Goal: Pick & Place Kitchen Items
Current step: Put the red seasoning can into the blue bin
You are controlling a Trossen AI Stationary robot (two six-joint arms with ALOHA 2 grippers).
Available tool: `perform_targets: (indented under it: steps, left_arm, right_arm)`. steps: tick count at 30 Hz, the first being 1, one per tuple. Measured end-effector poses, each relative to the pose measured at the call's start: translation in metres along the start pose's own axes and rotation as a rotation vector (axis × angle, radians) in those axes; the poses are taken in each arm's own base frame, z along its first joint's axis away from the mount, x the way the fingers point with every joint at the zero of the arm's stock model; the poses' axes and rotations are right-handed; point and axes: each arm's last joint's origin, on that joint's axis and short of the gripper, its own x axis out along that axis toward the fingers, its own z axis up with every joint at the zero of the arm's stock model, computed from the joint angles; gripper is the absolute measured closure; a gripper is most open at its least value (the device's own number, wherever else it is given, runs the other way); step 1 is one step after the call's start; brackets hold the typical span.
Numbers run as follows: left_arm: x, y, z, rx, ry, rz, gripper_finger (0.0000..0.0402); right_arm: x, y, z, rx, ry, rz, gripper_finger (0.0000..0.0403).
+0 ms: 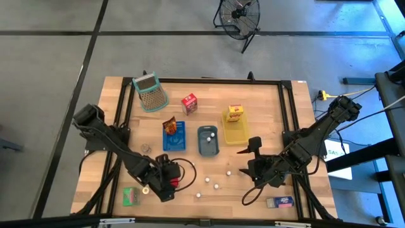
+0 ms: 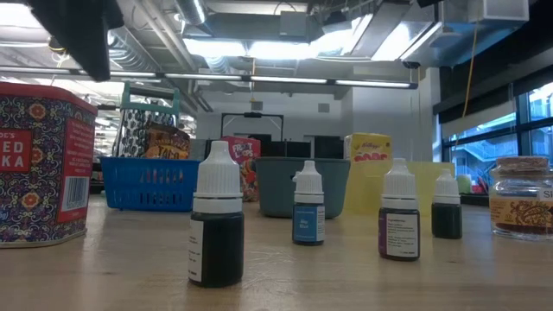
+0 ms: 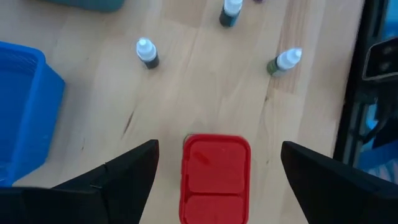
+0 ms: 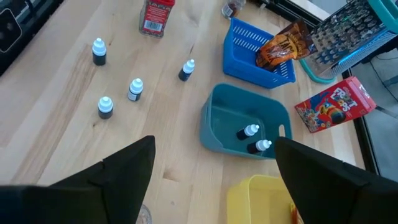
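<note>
A red tin (image 3: 214,177) stands on the wooden table near its front left, and my left gripper (image 3: 219,144) hangs open above it. One finger is on each side of the tin, with a gap on both sides. My right gripper (image 4: 214,141) hangs open over the table's front right (image 1: 253,166) and holds nothing. Several small white-capped dropper bottles (image 1: 217,186) stand loose between the arms. Two more bottles (image 4: 249,132) stand in the grey-blue tray (image 4: 211,134). A brown packet (image 4: 283,43) leans in the blue tray (image 4: 239,43). A yellow carton (image 1: 235,113) stands on the yellow tray (image 1: 234,134).
A red carton (image 1: 189,103) and the green-rimmed box grater (image 1: 150,93) are at the table's far side. A small jar (image 1: 145,147) stands left of the blue tray. A green carton (image 1: 131,196) lies at the near left, a blue carton (image 1: 280,202) at the near right.
</note>
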Motion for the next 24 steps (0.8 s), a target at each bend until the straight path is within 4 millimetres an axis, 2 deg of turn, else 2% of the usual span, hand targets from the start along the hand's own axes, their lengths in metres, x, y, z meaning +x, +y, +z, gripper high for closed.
perform_targets:
  steps: [7, 17, 24]
  left_arm:
    - [0.015, -0.003, -0.004, 0.030, 0.044, 0.026, 0.0068]
    - [0.018, -0.004, -0.005, 0.022, 0.068, 0.021, 0.0068]
    - [0.034, -0.002, -0.012, 0.050, 0.129, 0.095, 0.0068]
  right_arm:
    - [0.000, 0.000, 0.000, -0.001, -0.003, 0.001, 0.0070]
    - [0.000, 0.000, 0.000, -0.001, -0.004, 0.000, 0.0070]
    - [0.000, 0.000, 0.000, 0.001, -0.002, 0.008, 0.0070]
